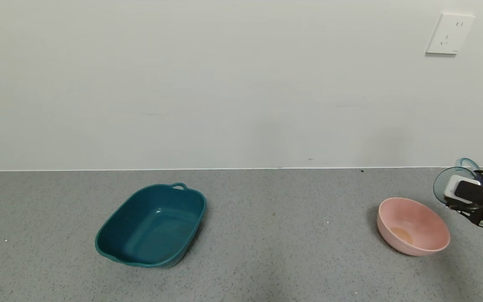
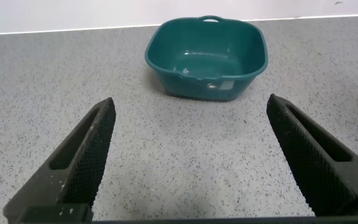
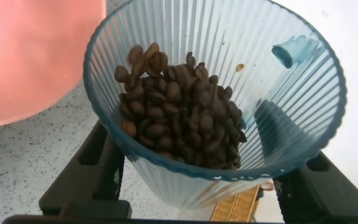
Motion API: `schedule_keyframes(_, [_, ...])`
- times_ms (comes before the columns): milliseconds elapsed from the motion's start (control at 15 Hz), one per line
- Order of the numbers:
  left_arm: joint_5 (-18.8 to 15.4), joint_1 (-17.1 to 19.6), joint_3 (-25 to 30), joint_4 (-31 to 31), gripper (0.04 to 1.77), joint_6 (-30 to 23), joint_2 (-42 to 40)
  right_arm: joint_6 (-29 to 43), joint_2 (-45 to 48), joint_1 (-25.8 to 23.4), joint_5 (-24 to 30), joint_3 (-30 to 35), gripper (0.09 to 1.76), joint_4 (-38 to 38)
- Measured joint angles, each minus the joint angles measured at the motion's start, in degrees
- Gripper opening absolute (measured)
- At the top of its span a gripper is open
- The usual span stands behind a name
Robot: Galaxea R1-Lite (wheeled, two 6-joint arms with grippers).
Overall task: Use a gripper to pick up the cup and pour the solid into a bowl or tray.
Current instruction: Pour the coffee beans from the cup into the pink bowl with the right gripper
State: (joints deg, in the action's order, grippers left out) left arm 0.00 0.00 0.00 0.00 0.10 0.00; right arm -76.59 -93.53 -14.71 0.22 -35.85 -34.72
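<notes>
Over at the far right edge of the head view, the right tool (image 1: pixel 478 197) is up off the speckled grey counter (image 1: pixel 266 251), clenched on the cup (image 1: pixel 451 184). That cup is translucent blue-grey plastic, ribbed all the way round, its loop handle poking up at the back. It is tipped over, mouth facing toward the centre of the frame, just right of and above the bowl (image 1: pixel 412 226).

Right wrist view now: the cup (image 3: pixel 229 93) fills the frame, the ribs fanning out like a funnel. Inside sits the solid (image 3: pixel 179 109), a heap of glossy dark brown oval beans banked against the lower wall and reaching close to the rim, all of it inside the cup. Two black textured fingers (image 3: pixel 98 168) clamp the cup from either side at the bottom of the frame. The bowl (image 3: pixel 36 56) shows as a smooth pale pink curve in the upper left, beside the cup's rim.

The bowl is round, matte and smooth-sided, resting on the counter at lower right of the head view.

Left wrist view: the left tool (image 2: pixel 191 162) is released, its ridged black fingers (image 2: pixel 92 155) spread wide above the counter. Beyond them, at upper centre, sits a glossy dark teal tub (image 2: pixel 207 56), rectangular with rounded corners and a handle.
</notes>
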Motion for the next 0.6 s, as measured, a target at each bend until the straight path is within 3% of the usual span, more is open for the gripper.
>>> schedule_keyframes(600, [0.0,0.0,0.0,0.0,1.75,0.0,0.0,-11.1,-1.6,0.0,0.0,2.0,1.36,-4.8])
